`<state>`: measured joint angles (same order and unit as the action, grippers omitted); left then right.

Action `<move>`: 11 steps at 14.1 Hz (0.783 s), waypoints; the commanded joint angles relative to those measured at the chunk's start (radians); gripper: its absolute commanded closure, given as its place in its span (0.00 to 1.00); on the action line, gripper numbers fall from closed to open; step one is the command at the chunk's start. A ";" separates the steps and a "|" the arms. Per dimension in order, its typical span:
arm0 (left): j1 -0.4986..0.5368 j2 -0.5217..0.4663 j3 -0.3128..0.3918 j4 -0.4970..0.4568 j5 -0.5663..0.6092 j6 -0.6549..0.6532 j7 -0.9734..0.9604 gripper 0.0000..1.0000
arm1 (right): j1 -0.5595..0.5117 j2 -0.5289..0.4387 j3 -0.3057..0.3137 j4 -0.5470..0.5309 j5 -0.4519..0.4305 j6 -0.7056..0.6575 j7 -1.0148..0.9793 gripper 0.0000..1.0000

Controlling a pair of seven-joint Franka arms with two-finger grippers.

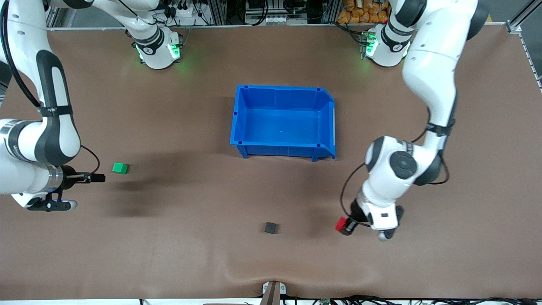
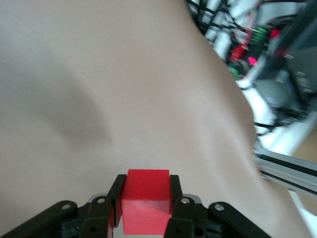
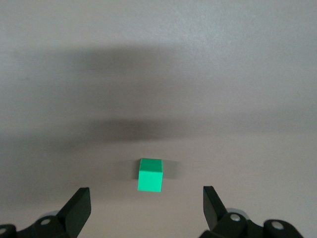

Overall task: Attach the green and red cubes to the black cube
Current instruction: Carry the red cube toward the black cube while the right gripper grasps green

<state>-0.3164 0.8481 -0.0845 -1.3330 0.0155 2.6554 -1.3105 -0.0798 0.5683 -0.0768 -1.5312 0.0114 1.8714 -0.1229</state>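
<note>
Both arms bend low: left claw [image 1: 344, 226] pinches red cube [image 1: 341, 224].

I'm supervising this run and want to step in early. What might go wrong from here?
1. The left pincer grips the red cube near its base; if pressed against the black cube, it may twist.
2. The black cube lies loose and may slide when pushed.
3. The open right pincer may nudge the green cube away.

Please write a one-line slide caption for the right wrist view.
Open right gripper hovers above the green cube on the brown table.
</note>
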 commanded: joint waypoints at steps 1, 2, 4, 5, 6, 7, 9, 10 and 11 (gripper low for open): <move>-0.036 0.080 0.015 0.096 -0.011 0.119 -0.082 1.00 | -0.018 0.027 0.009 0.002 0.044 0.009 0.008 0.00; -0.050 0.115 0.015 0.147 -0.011 0.135 -0.099 1.00 | -0.018 0.042 0.009 0.002 0.044 0.011 0.008 0.00; -0.076 0.184 0.011 0.225 -0.012 0.179 -0.119 1.00 | -0.018 0.064 0.009 -0.009 0.044 0.012 0.005 0.00; -0.085 0.198 0.011 0.239 -0.012 0.216 -0.139 1.00 | -0.020 0.064 0.009 -0.023 0.044 0.018 0.003 0.00; -0.098 0.206 0.012 0.241 -0.012 0.247 -0.165 1.00 | -0.020 0.064 0.009 -0.047 0.044 0.035 0.003 0.00; -0.108 0.212 0.012 0.242 -0.012 0.267 -0.176 1.00 | -0.020 0.059 0.009 -0.082 0.044 0.072 0.003 0.00; -0.124 0.242 0.009 0.252 -0.012 0.308 -0.179 1.00 | -0.026 0.053 0.009 -0.154 0.044 0.156 0.003 0.00; -0.130 0.261 0.009 0.264 -0.012 0.323 -0.179 1.00 | -0.032 0.051 0.009 -0.171 0.044 0.175 0.003 0.00; -0.138 0.278 0.009 0.276 -0.012 0.333 -0.179 1.00 | -0.038 0.054 0.009 -0.175 0.044 0.175 0.002 0.00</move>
<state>-0.4357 1.0679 -0.0843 -1.1276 0.0151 2.9572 -1.4763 -0.0945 0.6424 -0.0770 -1.6643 0.0387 2.0223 -0.1228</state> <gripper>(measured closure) 0.604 0.000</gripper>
